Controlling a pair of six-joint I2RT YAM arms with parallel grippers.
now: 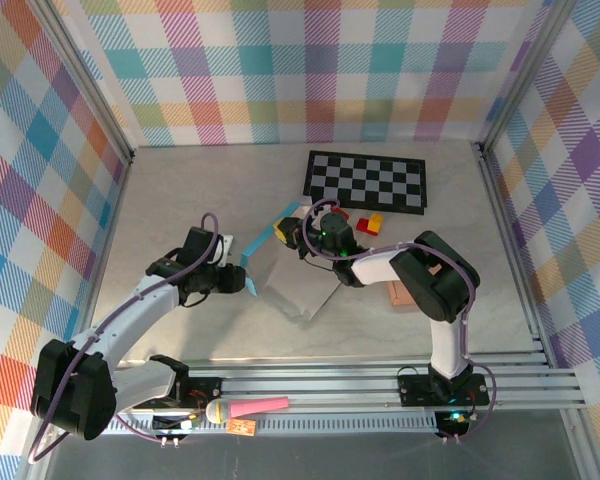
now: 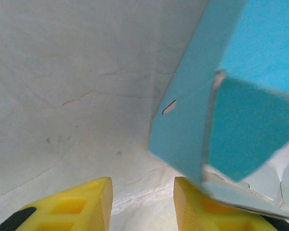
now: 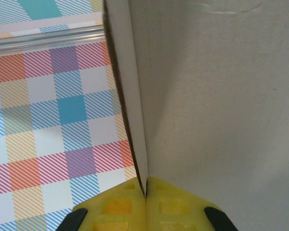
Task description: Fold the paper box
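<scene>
Fold step: raising the sides of the paper box [image 1: 298, 285]

Right tool [image 3: 146, 190] clenched on the thin edge of a white panel [image 3: 221, 96]. Left tool [image 2: 142, 195] released, fingers apart, nothing between them. Blue flap [image 2: 241, 115] tilted up just beside one finger. Box lies partly flat on the table [image 1: 180, 190], between the two arms. Next move likely calls for the left tool to close on or push the blue flap inward, with the right pinch held steady. Thin card could slip.

On the worktop [image 1: 180, 190] the paper box [image 1: 295, 280] lies between the left end effector [image 1: 242, 278] and the right end effector [image 1: 298, 238], with the checkerboard [image 1: 367, 181] behind it and small blocks [image 1: 370, 224] before that board.
</scene>
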